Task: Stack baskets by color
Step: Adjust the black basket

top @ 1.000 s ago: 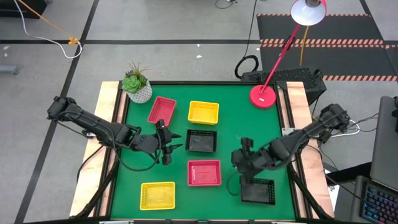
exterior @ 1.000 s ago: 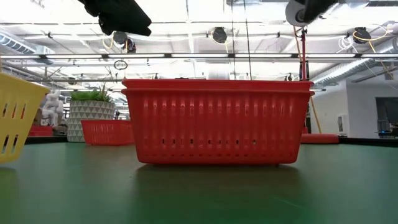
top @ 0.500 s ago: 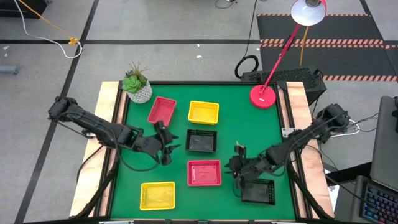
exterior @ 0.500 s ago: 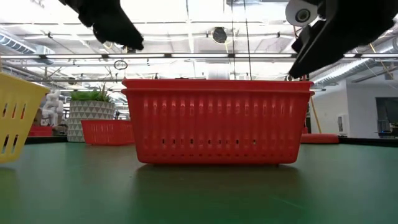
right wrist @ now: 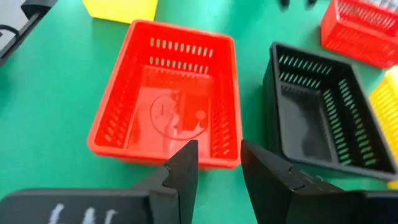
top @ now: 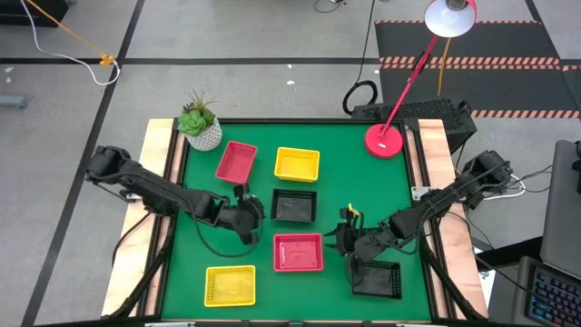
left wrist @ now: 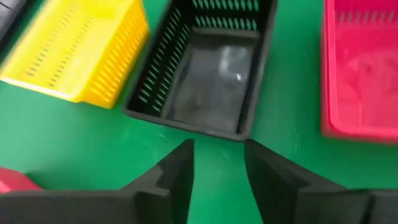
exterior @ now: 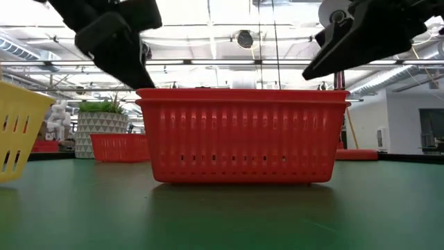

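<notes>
Six baskets lie on the green table (top: 363,173): a red one (top: 236,161) and a yellow one (top: 297,164) at the far side, a black one (top: 294,205) in the middle, and a red one (top: 299,252), a yellow one (top: 230,284) and a black one (top: 377,279) near the front. My left gripper (top: 256,216) hangs open just left of the middle black basket (left wrist: 211,81), its fingers pointing at that basket's near short wall. My right gripper (top: 342,239) hangs open at the right side of the near red basket (right wrist: 168,118), slanting down toward it. Neither touches anything.
A white plant pot (top: 201,132) stands at the far left corner and a red lamp base (top: 384,141) at the far right. The low view shows the near red basket (exterior: 243,135) filling the middle, with both grippers above its rim. Bare green table lies right of the middle black basket.
My left gripper has come down and moved toward the middle black basket. My right gripper has sunk from above the near black basket toward the right side of the near red basket, rolling and tipping closer to level. No basket has moved.
</notes>
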Controlling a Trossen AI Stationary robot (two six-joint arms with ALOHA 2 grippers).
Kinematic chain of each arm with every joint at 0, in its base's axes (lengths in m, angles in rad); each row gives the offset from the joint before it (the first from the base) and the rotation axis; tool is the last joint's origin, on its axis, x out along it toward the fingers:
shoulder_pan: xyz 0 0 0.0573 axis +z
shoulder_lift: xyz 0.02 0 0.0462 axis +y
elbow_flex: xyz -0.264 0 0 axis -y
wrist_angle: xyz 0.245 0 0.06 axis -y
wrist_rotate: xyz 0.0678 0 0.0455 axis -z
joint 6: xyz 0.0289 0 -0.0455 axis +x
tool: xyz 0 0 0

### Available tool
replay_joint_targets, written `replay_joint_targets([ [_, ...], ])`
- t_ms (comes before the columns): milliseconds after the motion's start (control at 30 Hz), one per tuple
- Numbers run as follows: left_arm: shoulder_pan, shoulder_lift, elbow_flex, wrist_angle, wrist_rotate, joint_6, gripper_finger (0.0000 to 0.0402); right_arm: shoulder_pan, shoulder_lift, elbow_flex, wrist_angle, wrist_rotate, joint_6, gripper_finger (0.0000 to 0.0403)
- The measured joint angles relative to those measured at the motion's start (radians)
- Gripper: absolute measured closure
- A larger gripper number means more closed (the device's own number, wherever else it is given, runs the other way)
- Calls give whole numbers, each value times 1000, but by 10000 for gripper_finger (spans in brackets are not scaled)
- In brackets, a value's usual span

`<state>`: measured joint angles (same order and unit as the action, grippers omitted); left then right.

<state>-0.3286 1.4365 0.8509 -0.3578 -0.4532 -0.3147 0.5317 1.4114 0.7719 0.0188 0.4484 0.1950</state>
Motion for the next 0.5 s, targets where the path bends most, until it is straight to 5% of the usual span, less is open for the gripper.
replay_joint_targets([
  [500, 91, 131, 0, 29, 150, 24, 387, -2, -67, 0, 11, 0, -51, 287],
])
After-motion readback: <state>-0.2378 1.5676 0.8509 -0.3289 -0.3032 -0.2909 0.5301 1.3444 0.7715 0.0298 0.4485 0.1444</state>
